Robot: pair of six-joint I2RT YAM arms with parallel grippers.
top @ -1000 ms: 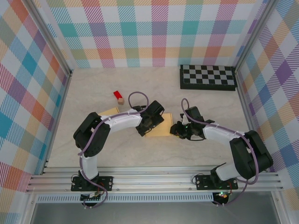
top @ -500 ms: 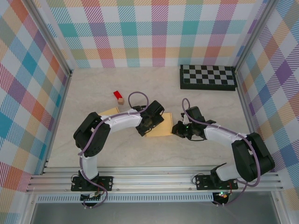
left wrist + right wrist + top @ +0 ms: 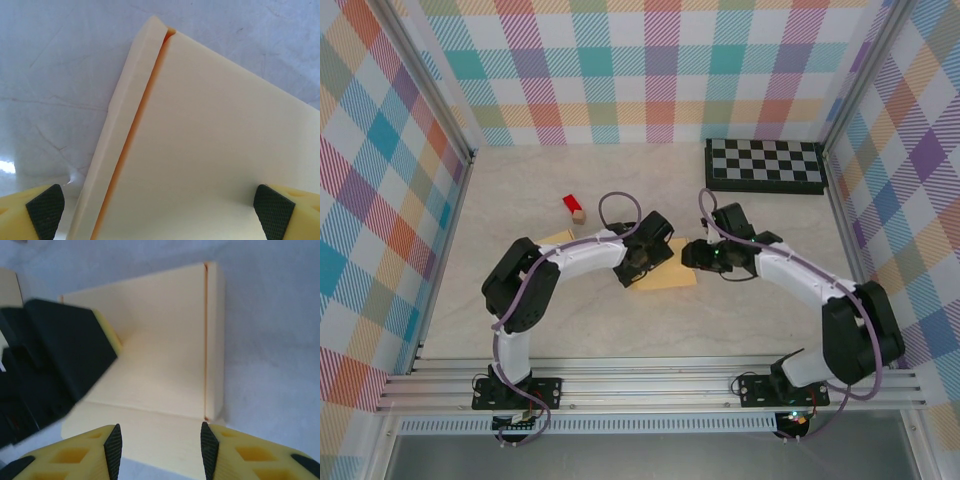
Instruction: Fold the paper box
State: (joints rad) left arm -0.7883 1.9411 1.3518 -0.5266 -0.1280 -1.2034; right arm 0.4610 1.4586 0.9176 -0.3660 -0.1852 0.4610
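Note:
The paper box is a flat cream cardboard piece lying in the middle of the table. In the left wrist view its broad panel runs under my left gripper, with a narrow folded flap along its left edge. My left gripper is wide open and grips nothing. My right gripper is at the box's far right corner. Its fingertips stand apart above the near flap, holding nothing. The left gripper's black body rests on the box opposite.
A second cream card piece lies partly under the left arm. A red block and a small wooden cube sit behind it. A checkerboard lies at the back right. Plaid walls enclose the table.
My right gripper has opened and moved away from me and slightly left, along the box's right edge. The box's right side has shifted a little. The left arm has barely moved.

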